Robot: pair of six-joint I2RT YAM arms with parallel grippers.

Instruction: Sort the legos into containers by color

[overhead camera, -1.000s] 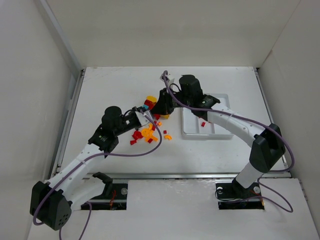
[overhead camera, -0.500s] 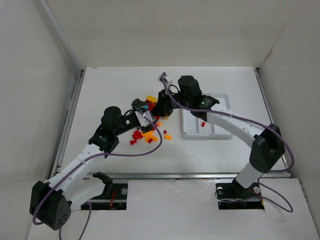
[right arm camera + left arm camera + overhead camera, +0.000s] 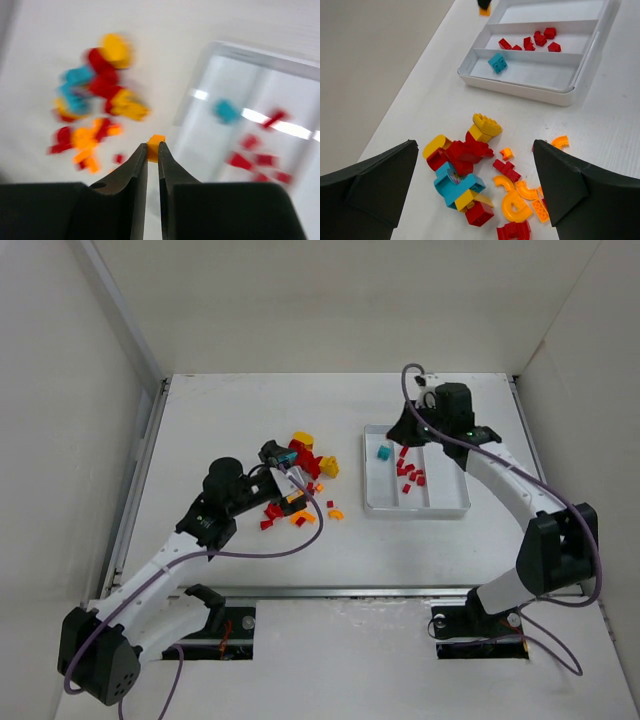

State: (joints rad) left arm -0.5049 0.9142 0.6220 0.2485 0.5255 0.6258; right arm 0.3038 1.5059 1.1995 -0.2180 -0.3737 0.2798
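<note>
Nearest the bases, the left arm reaches over the loose pile of bricks on the desk. The left jaws were shut a second ago. They now stand spread as wide as they go, one finger on either side of the pile, hovering above it and holding nothing. A clump of teal, yellow and red bricks lies below them, so that hand looks free to choose a fresh piece. Just past the pile sits the white tray. One teal brick lies alone in the compartment nearest the pile, several red bricks lie in the middle one, and the third compartment shows bare. Farthest out is the right arm, which a second ago was crowded over the pile beside the left. It has swung away to the tray's far end, and its wrist view is blurred as though it is moving. The right jaws are all but closed, pinching a small orange brick at their very tips, in the air beside the tray's rim. The pick therefore seems done and the drop comes next, probably into the bare compartment. Most bricks remain on the desk, so the sorting is far from finished.
</note>
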